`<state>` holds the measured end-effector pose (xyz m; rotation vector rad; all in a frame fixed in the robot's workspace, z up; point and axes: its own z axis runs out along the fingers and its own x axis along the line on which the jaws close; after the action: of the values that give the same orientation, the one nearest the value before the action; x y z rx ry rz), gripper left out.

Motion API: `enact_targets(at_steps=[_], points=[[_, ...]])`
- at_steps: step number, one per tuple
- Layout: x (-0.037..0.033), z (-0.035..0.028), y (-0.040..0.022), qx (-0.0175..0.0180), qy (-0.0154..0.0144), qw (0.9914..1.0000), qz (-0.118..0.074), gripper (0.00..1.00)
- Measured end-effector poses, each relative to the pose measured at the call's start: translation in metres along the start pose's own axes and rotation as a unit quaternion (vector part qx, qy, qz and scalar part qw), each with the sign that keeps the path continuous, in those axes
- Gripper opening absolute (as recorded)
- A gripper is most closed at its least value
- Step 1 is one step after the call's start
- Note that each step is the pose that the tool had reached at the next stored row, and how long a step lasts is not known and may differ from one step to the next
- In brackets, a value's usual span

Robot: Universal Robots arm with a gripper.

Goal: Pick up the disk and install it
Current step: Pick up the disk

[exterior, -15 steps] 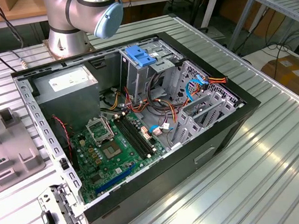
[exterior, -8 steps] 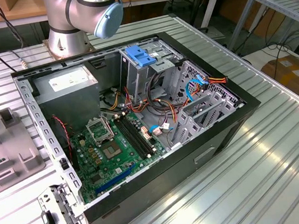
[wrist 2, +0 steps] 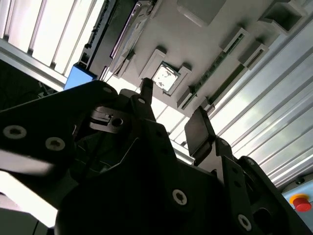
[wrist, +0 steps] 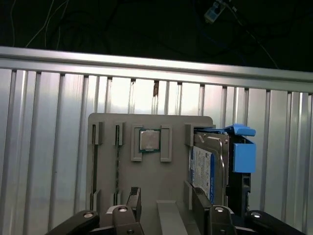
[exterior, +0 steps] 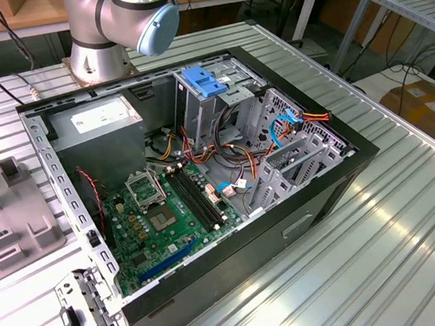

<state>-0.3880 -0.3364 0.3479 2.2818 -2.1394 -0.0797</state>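
In the exterior view the open computer case [exterior: 238, 285] lies on the ribbed tabletop [exterior: 383, 254]. Its drive cage [exterior: 197, 114], topped by a blue latch [exterior: 203, 81], sits at the far side near the arm's base [exterior: 98, 59]. A grey tray [exterior: 22, 230] rests on the tabletop at the exterior view's left, apart from the case.

In the first wrist view the claw [wrist: 166, 196] hovers over that tray [wrist: 112, 171]. Its fingers [wrist: 133, 203] are spread apart with nothing between them. The disk [wrist: 208, 164] stands on one long edge in the tray's outermost slot, one slot over from a processor chip [wrist: 149, 140]. Its long axis runs from the claw's end of the tray toward the tabletop's edge rail. The labelled face is turned toward the chip side, and the blue carrier [wrist: 243, 156] is on the outer side and at the rail end.

In the second wrist view the claw [wrist 2: 172, 105] is again spread, one pad [wrist 2: 199, 131] bare, and the chip [wrist 2: 165, 78] lies past the fingertips. The claw therefore looks centred on the tray's middle rather than on the disk.

I judge this to be the approach to the pick, with nothing gripped and the install not yet begun. A grasp would call for shifting sideways over the disk's slot and straddling its thin upper edge. The fingers would close across its thickness, clear of the slot walls.
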Motion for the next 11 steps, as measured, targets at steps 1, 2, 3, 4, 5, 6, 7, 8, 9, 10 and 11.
enact_targets(at_steps=[1,2,3,4,5,6,7,8,9,10,11], points=[[0.0,0.0,0.0,0.0,-0.0001,1.0,0.0,0.54],[0.0,0.0,0.0,0.0,-0.0002,1.0,0.0,0.54],[0.0,0.0,0.0,0.0001,-0.0003,1.0,0.0,0.54],[0.0,0.0,0.0001,0.0,-0.0003,1.0,0.0,0.54],[-0.0007,0.0006,0.0,0.0001,-0.0003,1.0,0.0,0.54],[-0.0015,0.0011,-0.0001,0.0,-0.0003,1.0,0.0,0.54],[-0.0021,0.0014,-0.0002,0.0,-0.0003,1.0,0.0,0.54],[-0.0027,0.0017,-0.0002,0.0,-0.0003,1.0,0.0,0.54],[-0.0038,0.0024,-0.0003,0.0001,-0.0003,1.0,0.0,0.54],[-0.0049,0.0029,-0.0004,0.0,-0.0003,1.0,0.0,0.54],[-0.0057,0.0033,-0.0004,0.0,-0.0002,1.0,0.0,0.54]])
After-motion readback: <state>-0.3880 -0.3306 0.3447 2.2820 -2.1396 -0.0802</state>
